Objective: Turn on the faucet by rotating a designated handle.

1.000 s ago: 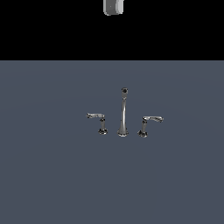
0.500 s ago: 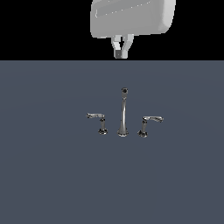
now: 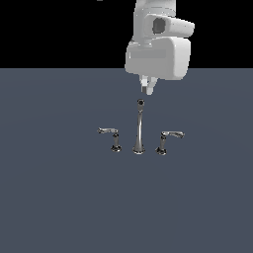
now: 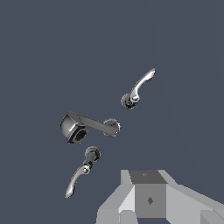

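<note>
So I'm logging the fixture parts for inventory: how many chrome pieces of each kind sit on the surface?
Spouts: 1, the tall spout.
Lever handles: 2, the handle with the leaning post and the other handle.
Total: 3 chrome pieces.

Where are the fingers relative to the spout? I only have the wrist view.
Observer: In the exterior view the fingers hang just above the spout, a little toward that view's right of its dark tip, with a gap between them.
Operator: Which handle has the leaning post?
Observer: The handle on the exterior view's right of the spout. The other handle, on that view's left, stands upright.
Operator: Is the arm touching either one?
Observer: No. Both stand free on the surface, well below the fingers.
</note>
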`<move>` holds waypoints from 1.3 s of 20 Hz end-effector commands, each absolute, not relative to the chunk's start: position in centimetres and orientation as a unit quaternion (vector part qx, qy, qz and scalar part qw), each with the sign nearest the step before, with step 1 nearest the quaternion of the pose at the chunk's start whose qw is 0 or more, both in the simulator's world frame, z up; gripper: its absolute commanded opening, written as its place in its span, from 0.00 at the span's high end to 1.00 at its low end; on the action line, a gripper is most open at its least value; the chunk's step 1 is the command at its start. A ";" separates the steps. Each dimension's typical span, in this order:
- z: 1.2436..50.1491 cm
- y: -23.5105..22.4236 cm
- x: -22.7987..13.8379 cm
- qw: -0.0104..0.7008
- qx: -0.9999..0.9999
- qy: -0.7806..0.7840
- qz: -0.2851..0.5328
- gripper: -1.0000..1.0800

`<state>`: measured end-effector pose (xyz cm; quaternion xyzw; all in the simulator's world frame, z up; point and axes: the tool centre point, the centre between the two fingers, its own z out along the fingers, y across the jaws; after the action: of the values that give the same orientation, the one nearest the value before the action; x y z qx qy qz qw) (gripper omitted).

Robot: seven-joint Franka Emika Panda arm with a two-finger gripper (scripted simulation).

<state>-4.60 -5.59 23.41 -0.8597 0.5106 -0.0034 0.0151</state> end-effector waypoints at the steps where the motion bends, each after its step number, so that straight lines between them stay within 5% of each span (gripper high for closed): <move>1: 21.6 -6.7 -3.5 0.013 -0.841 0.541 -0.003 1.00; 26: 8.6 -17.4 1.4 -0.001 -0.669 0.744 -0.001 1.00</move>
<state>1.29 -17.20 8.82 -0.6727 0.7399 -0.0003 -0.0008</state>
